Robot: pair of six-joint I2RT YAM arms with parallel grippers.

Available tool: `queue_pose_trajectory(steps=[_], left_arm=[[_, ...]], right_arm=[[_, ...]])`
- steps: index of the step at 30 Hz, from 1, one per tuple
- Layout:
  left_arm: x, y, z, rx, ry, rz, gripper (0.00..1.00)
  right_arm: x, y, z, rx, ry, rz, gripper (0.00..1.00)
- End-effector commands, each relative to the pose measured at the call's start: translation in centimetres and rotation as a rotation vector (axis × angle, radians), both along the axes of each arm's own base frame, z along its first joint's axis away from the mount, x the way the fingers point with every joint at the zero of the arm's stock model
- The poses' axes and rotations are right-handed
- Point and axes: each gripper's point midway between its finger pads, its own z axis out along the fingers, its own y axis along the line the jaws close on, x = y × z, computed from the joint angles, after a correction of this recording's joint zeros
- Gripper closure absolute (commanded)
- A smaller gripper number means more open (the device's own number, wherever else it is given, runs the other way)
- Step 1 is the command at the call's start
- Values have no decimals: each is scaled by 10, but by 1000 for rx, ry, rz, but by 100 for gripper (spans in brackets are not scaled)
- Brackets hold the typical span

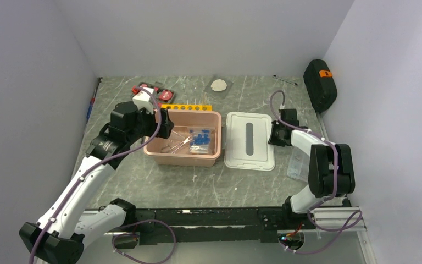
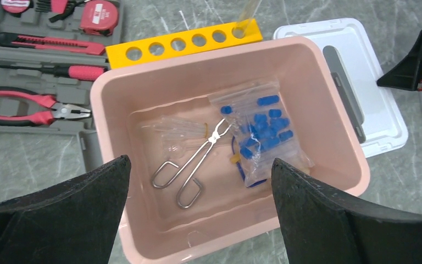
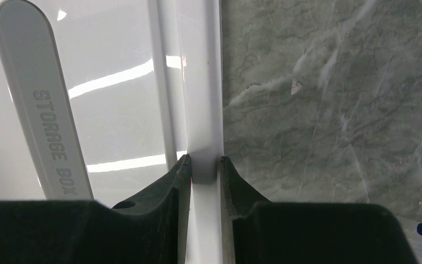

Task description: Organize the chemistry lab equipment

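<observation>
a: where is the lab gear?

b: mostly in the pale pink rectangular plastic bin [image 2: 100, 115] at the middle of the grey marbled table [image 3: 335, 110]. the clear zip bag of small blue-capped tubes [image 2: 261, 129] lies on the bin floor toward the side nearest the lid, and a pair of thin metal tongs [image 2: 214, 138] lies just beside it, their tips touching the bag's edge.

a: and the rack?

b: the yellow plastic six-hole test-tube rack [image 2: 167, 46] stands outside the bin, touching its far wall. one clear tube [image 2: 250, 11] sits tilted in the end hole nearest the lid; the other five holes show through.

a: what are the arms doing?

b: the left gripper [image 2: 199, 162] hangs over the left end of the bin with its jaws spread wide and nothing between them. the right gripper [image 3: 204, 162] is at the flat white plastic lid [image 1: 250, 159], which lies on the table just right of the bin. its two fingers are closed on the lid's raised right rim, one pad on each side, pressed against it.

a: anything on the lid?

b: a long grey handle strip [image 3: 38, 110] lettered "storage box", running down its middle.

a: what else is around?

b: an open grey tray of red-and-black hand tools [image 2: 44, 71] sits at the back left, beside the rack's end.
</observation>
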Motion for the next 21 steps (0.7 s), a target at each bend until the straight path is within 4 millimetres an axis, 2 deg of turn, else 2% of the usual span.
queue_pose_trajectory(steps=[1, 2, 5, 11, 15, 21], left_arm=[[4, -18, 26, -89, -41, -58, 1], [3, -21, 29, -103, -44, -68, 1], [4, -31, 34, -142, -47, -93, 2], [5, -57, 40, -177, -33, -136, 2], [2, -86, 43, -207, -15, -200, 2], [-1, -143, 47, -283, 41, -326, 2]], right_arm=[[-7, 11, 8, 122, -45, -37, 100], [-7, 15, 13, 150, -64, -35, 100], [-5, 9, 24, 213, -111, -71, 100], [-8, 3, 33, 288, -161, -103, 100], [-11, 2, 37, 326, -184, -98, 100], [-13, 13, 36, 410, -201, -69, 100]])
